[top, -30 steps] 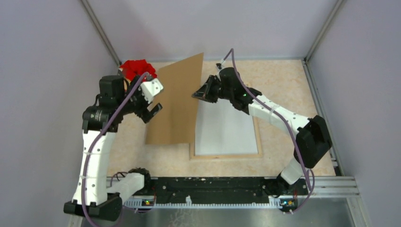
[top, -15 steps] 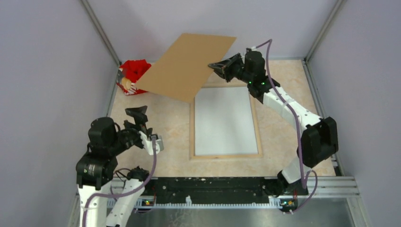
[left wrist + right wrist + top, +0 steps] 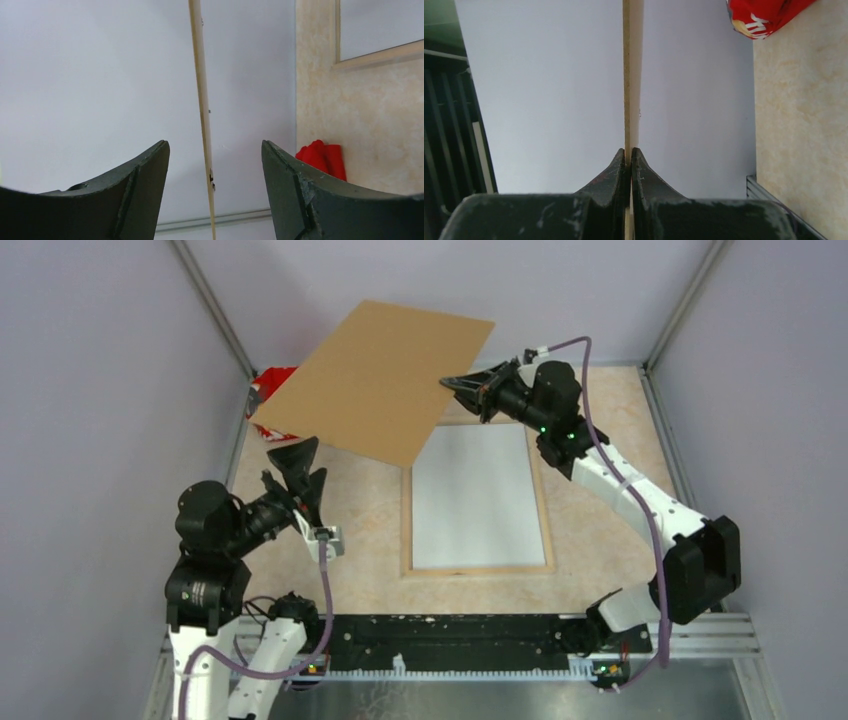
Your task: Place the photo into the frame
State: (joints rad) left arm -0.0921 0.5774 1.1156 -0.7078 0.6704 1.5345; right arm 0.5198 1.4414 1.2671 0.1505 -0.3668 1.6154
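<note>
The frame (image 3: 478, 568) lies flat mid-table with its light wood side up. Inside its rails lies the photo (image 3: 478, 495), white back up. My right gripper (image 3: 452, 385) is shut on the right edge of the plain brown backing board (image 3: 375, 380), holding it tilted in the air over the back left. In the right wrist view the board's edge (image 3: 633, 75) is pinched at the right gripper (image 3: 631, 150). My left gripper (image 3: 308, 468) stands open below the board's near corner. In the left wrist view the board's thin edge (image 3: 201, 100) runs beyond the left gripper (image 3: 215, 145), untouched.
A red snack bag (image 3: 272, 380) sits in the back left corner, mostly hidden under the raised board, and shows as the bag (image 3: 764, 17) and the bag (image 3: 322, 157) in the wrist views. Grey walls enclose three sides. A black rail (image 3: 450, 635) runs along the near edge.
The right gripper has lifted the backing board off the frame, up and to the back left. The left arm pulled back toward the near left, and its gripper now points up under the board.
</note>
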